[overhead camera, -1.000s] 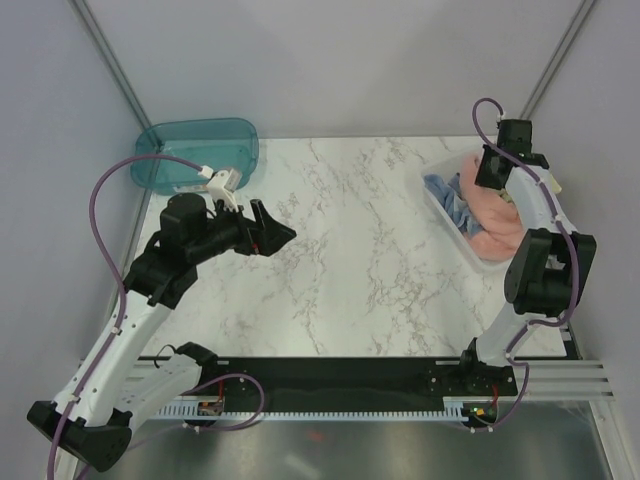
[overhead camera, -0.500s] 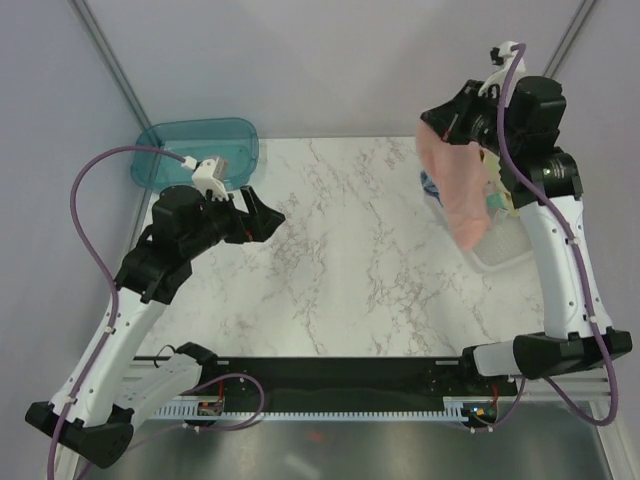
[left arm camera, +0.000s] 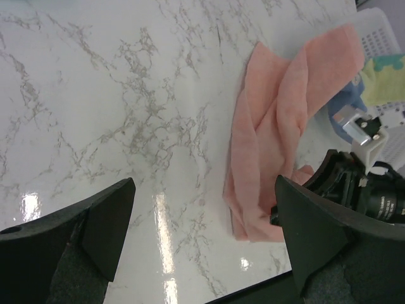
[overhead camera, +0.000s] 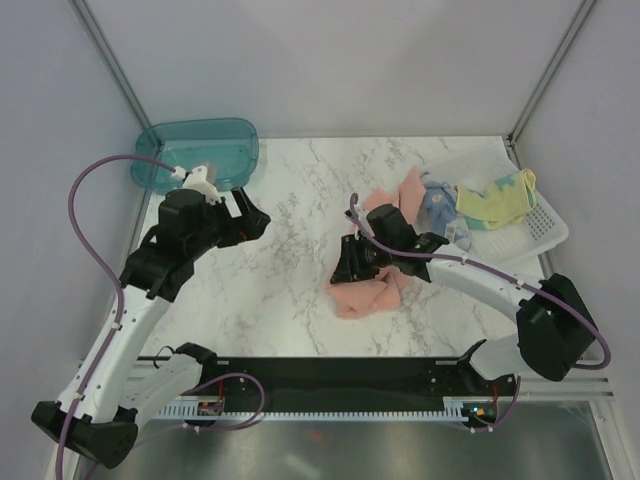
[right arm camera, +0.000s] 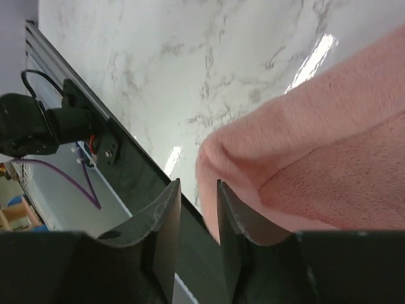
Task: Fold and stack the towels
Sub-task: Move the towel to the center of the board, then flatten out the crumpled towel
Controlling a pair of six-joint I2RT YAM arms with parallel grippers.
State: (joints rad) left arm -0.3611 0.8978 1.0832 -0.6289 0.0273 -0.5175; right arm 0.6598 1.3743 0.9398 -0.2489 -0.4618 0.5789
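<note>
The salmon-pink towel [overhead camera: 365,292] [left arm camera: 266,145] lies crumpled on the marble table right of centre, with a strip trailing back toward the basket. My right gripper [overhead camera: 345,270] [right arm camera: 197,190] is low at the towel's front-left end. Its jaws stand a narrow gap apart, and the pink towel [right arm camera: 316,158] rests against one finger, unclamped. A light blue towel [overhead camera: 437,205] and a pale yellow towel [overhead camera: 495,198] hang over the white basket [overhead camera: 540,225]. My left gripper [overhead camera: 255,215] [left arm camera: 204,190] hovers wide open and holds nothing, left of the pink towel.
A teal plastic bin [overhead camera: 195,150] sits at the back left corner. The white basket stands at the right edge of the table. A black rail runs along the near table edge.
The right arm carried the pink towel out of the basket and down onto the table's middle, and its jaws have parted. The left arm shifted only slightly.
</note>
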